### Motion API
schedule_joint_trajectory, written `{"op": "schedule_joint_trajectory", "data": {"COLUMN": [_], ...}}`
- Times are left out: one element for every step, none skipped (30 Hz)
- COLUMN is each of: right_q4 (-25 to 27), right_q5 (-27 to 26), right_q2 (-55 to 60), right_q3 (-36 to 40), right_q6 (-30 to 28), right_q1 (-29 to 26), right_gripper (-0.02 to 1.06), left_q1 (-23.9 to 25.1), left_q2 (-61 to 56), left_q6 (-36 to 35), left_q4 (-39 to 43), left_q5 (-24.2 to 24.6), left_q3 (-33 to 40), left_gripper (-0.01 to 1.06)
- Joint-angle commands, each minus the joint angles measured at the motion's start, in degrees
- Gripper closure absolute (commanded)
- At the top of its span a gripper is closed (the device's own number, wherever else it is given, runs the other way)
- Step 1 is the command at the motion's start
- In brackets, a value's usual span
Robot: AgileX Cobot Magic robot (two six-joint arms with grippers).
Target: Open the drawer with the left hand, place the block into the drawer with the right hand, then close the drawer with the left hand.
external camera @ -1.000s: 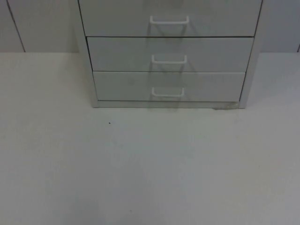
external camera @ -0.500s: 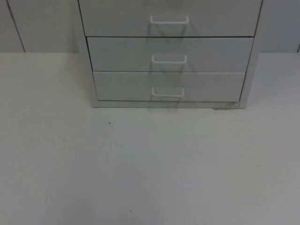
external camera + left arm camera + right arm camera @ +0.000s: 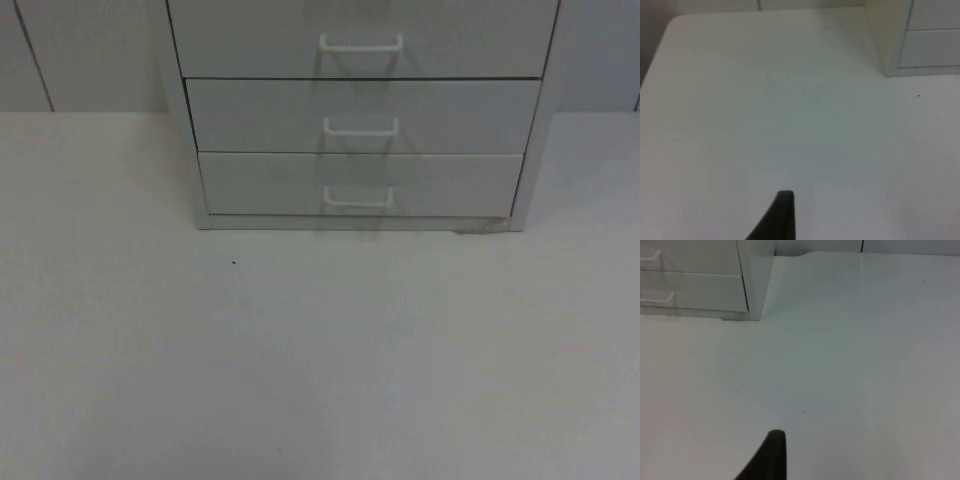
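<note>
Three shut drawers (image 3: 360,185) stack in the cabinet (image 3: 360,110), well ahead of the left claw (image 3: 782,215) and right claw (image 3: 770,455), both waiting over bare counter (image 3: 300,350); grip state cannot be told. No block visible.

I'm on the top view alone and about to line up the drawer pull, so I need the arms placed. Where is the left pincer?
Observer: The left pincer is over the white table, off the left side of the cabinet, looking toward its front left corner.
Operator: And the right one?
Observer: The right pincer is over the table on the cabinet's other side, facing its front right corner.
Operator: Anything lying on the table ahead of it?
Observer: Just a tiny dark speck on the surface.
</note>
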Motion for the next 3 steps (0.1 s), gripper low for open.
{"op": "schedule_joint_trajectory", "data": {"right_q4": [0.0,0.0,0.0], "right_q5": [-0.7,-0.7,-0.7], "right_q2": [-0.1,-0.1,-0.1], "right_q3": [0.0,0.0,0.0], "right_q6": [-0.3,-0.3,-0.3], "right_q1": [-0.4,-0.4,-0.4], "right_gripper": [-0.01,-0.01,-0.01], "left_q1": [1.1,1.8,2.2], "left_q2": [-0.2,-0.2,-0.2], "left_q6": [-0.2,-0.2,-0.2], "left_q4": [-0.3,-0.3,-0.3], "left_q5": [-0.6,-0.6,-0.6], "left_q3": [0.3,0.3,0.3], "left_gripper": [0.00,0.00,0.00]}}
